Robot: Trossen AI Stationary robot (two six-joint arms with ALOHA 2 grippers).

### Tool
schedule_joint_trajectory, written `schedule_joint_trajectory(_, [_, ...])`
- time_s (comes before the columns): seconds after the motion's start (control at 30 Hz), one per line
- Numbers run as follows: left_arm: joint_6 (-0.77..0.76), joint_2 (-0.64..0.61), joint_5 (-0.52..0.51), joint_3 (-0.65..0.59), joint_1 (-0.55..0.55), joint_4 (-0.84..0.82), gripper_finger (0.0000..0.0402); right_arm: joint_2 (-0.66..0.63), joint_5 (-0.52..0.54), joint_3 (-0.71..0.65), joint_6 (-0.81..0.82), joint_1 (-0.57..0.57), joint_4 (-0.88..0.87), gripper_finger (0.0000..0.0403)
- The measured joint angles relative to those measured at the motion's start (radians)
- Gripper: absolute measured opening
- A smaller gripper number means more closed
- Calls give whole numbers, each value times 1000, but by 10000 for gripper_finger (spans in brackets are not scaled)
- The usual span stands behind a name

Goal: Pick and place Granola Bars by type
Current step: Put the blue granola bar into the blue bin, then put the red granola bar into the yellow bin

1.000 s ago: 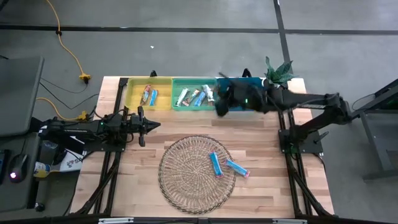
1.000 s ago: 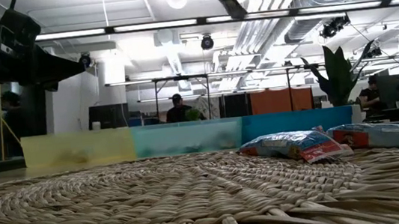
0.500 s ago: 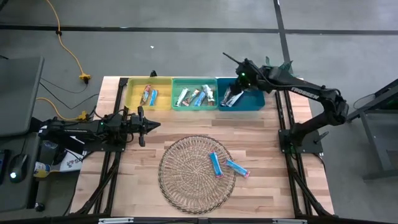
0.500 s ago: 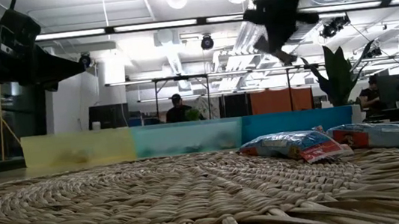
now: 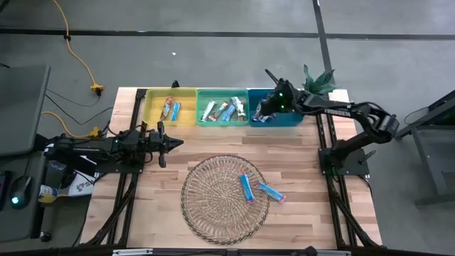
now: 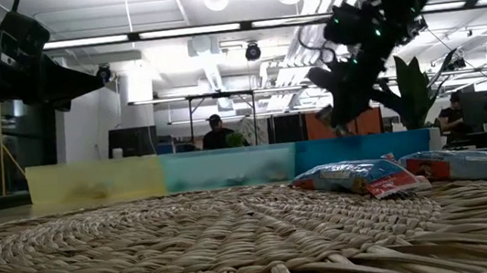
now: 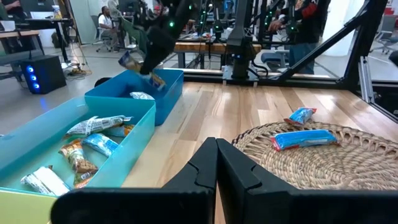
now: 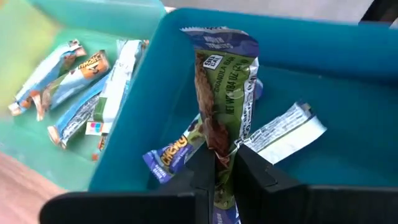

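My right gripper [image 8: 221, 160] hangs over the dark blue bin [image 5: 284, 117] at the table's far edge, shut on a granola bar [image 8: 221, 81] with a blue and green wrapper. The low view shows it [image 6: 341, 84] above the bin's rim. Two more bars [image 8: 166, 157] [image 8: 283, 130] lie flat on that bin's floor. Two bright blue bars [image 5: 246, 188] [image 5: 271, 193] lie flat on the round wicker mat [image 5: 213, 206]. My left gripper [image 5: 166, 144] waits shut above the table's left side. My right gripper pinches the blue and green bar around its middle [image 8: 219, 146] between its two fingers. The fingers slant down from above, and the bar lies crosswise to them, sticking out to either side. It is held clear above the blue bin's floor [image 7: 132, 61].
Three bins stand in a row along the far edge: a yellow one [image 5: 153, 114] with two bars, a teal one [image 5: 202, 96] with several, and the dark blue one. A plant [image 5: 320, 80] stands at the far right corner. Bare wood lies between the bins and the mat.
My right gripper, carrying the bar, has swung from beside the teal bin to over the dark blue bin and come down toward it. The bars on the mat and my left arm have kept still.
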Motion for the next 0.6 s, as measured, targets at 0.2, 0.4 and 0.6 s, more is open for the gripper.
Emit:
schedule_joint_trajectory(0.2, [0,0,0,0,0,0,0,0,-49,-133,36,-51,189,33])
schedule_joint_trajectory(0.4, [0,0,0,0,0,0,0,0,-100,-163,-42,-83,232,57])
schedule_joint_trajectory(0.6, [0,0,0,0,0,0,0,-2,-193,-163,-105,-107,287,126])
